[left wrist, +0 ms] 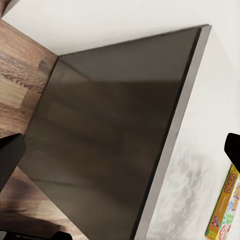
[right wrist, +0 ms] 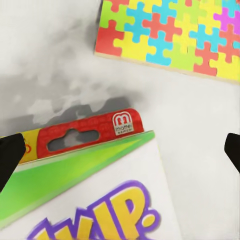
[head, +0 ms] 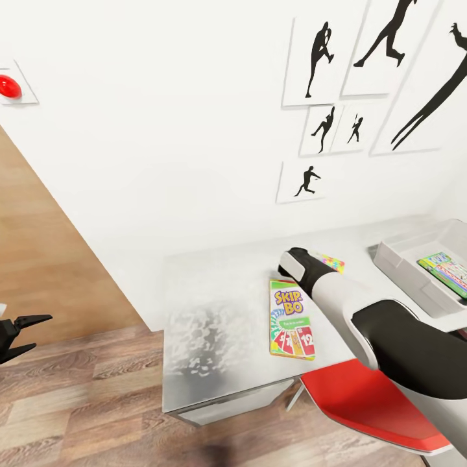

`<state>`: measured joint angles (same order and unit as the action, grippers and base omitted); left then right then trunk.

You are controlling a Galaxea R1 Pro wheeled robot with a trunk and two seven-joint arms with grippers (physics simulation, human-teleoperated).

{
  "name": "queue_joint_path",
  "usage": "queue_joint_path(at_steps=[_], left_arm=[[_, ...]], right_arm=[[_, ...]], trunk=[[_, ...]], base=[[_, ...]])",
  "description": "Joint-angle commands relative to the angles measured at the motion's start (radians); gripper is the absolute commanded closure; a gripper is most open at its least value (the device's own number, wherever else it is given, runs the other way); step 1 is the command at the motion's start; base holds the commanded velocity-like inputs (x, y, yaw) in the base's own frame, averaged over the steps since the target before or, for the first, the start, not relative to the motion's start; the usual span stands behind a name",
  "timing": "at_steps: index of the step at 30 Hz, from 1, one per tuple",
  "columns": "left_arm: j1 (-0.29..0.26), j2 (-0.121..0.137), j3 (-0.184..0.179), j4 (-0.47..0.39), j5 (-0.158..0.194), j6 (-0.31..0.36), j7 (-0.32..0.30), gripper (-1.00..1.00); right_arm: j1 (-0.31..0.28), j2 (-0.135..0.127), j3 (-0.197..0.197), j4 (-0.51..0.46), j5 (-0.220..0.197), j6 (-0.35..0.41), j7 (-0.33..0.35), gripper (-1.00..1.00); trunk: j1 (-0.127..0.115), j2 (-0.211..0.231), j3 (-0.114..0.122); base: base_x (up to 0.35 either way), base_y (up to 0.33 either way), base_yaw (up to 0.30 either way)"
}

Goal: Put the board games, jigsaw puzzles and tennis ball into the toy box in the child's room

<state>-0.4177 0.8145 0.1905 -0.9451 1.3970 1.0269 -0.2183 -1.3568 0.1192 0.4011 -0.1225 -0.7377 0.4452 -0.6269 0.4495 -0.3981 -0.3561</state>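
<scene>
The SKIP-BO board game (head: 291,318) lies flat on the pale table (head: 214,305). My right arm (head: 337,298) reaches over it, and my right gripper (right wrist: 120,152) hovers open above the box's red hang-tab end (right wrist: 90,134), touching nothing. Just beyond that end lies a jigsaw puzzle (right wrist: 170,35), its corner peeking past my wrist (head: 333,263). At the table's right end stands the grey toy box (head: 389,259) with a green-edged board game (head: 446,271) inside. My left gripper (head: 31,334) hangs open and empty over the wood floor, left of the table.
A red chair (head: 370,402) is tucked under the table's near edge, below my right arm. The table's dark side panel (left wrist: 110,135) faces my left gripper (left wrist: 120,150). Silhouette pictures (head: 337,97) hang on the white wall behind.
</scene>
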Motion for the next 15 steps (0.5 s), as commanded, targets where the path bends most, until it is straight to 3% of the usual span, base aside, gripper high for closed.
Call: queue_joint_path(at_steps=[1, 15], left_arm=[[-0.001, 0.000, 0.001, 0.001, -0.010, 0.004, -0.010, -1.00], [-0.001, 0.000, 0.001, 0.001, -0.011, 0.004, -0.010, -1.00]], right_arm=[[-0.001, -0.001, 0.008, 0.001, -0.006, 0.007, -0.005, -1.00], [-0.001, -0.013, 0.008, 0.010, -0.006, 0.010, -0.007, -1.00]], trunk=[[0.001, -0.002, -0.002], [0.001, -0.002, -0.002]], base=[[0.000, 0.000, 0.000], [0.000, 0.024, 0.000]])
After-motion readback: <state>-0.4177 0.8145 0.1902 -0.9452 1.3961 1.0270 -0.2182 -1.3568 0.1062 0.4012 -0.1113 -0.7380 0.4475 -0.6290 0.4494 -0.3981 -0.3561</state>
